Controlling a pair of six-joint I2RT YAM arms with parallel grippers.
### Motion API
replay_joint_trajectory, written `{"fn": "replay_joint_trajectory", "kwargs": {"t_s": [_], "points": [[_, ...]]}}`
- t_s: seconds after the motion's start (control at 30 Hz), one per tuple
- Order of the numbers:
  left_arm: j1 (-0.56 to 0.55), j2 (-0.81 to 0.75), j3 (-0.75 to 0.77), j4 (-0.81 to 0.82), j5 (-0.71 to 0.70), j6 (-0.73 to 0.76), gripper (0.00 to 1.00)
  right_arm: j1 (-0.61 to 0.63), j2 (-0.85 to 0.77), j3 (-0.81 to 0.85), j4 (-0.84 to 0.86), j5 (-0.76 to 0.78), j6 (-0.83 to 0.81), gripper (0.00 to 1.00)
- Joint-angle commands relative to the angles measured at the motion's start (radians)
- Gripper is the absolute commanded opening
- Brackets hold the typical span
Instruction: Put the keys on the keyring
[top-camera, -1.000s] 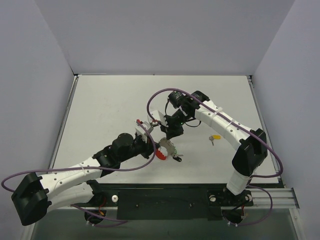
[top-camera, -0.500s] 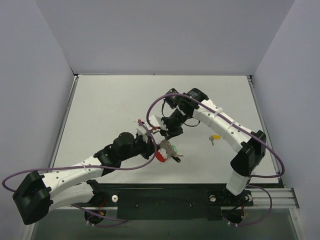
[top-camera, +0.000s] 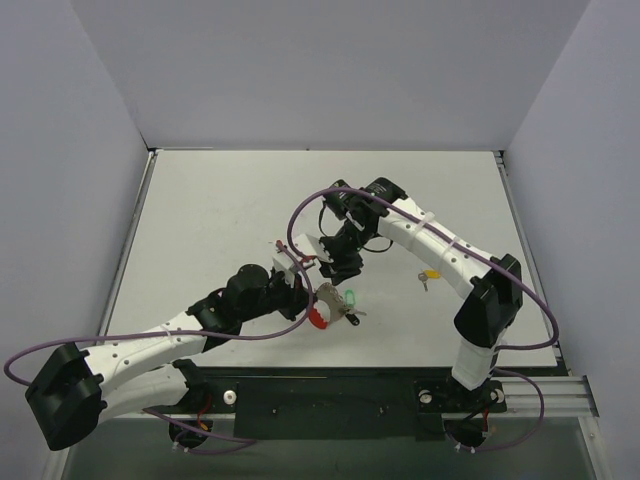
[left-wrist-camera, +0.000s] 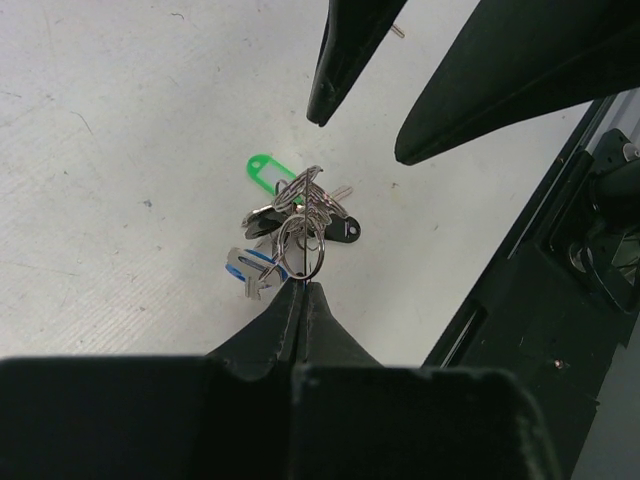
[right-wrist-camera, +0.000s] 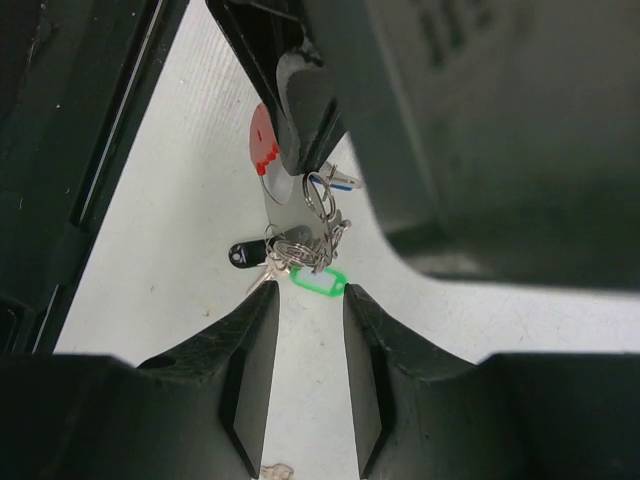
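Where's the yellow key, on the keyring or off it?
Off: the yellow key lies alone on the table, well apart from the keyring pinched in the left gripper.

**Headcount: four capped keys, one ring**

One keyring (top-camera: 320, 318) out there, and I count four capped keys. Green key (left-wrist-camera: 262, 167), blue key (left-wrist-camera: 250, 268) and black key (left-wrist-camera: 342, 231) are bunched together, and the yellow key (top-camera: 431, 273) sits alone. Bare metal in the bunch is too tangled to count. Two arms, two grippers: left gripper (left-wrist-camera: 300, 285), right gripper (right-wrist-camera: 308, 292). One table (top-camera: 220, 200).
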Motion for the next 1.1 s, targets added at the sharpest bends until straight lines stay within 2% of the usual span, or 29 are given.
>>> {"fn": "replay_joint_trajectory", "kwargs": {"t_s": [0.0,0.3,0.43,0.6,0.8,1.07], "points": [[0.004,-0.046,0.022,0.096,0.012,-0.002,0.00,-0.006,0.034,-0.038,-0.014,0.015,0.020,0.29],[0.004,-0.050,0.017,0.107,0.009,-0.006,0.00,-0.015,0.035,-0.113,0.101,0.034,0.098,0.29],[0.004,-0.061,0.002,0.111,0.004,-0.008,0.00,-0.090,0.022,-0.118,0.096,-0.136,0.103,0.30],[0.006,-0.064,-0.004,0.118,0.005,-0.006,0.00,-0.164,-0.028,-0.113,-0.008,-0.272,-0.028,0.34],[0.007,-0.055,0.008,0.131,0.015,-0.005,0.00,-0.153,-0.022,-0.150,0.006,-0.255,-0.063,0.34],[0.007,-0.057,0.009,0.144,0.024,-0.009,0.00,-0.115,0.018,-0.106,0.015,-0.249,-0.043,0.31]]}}
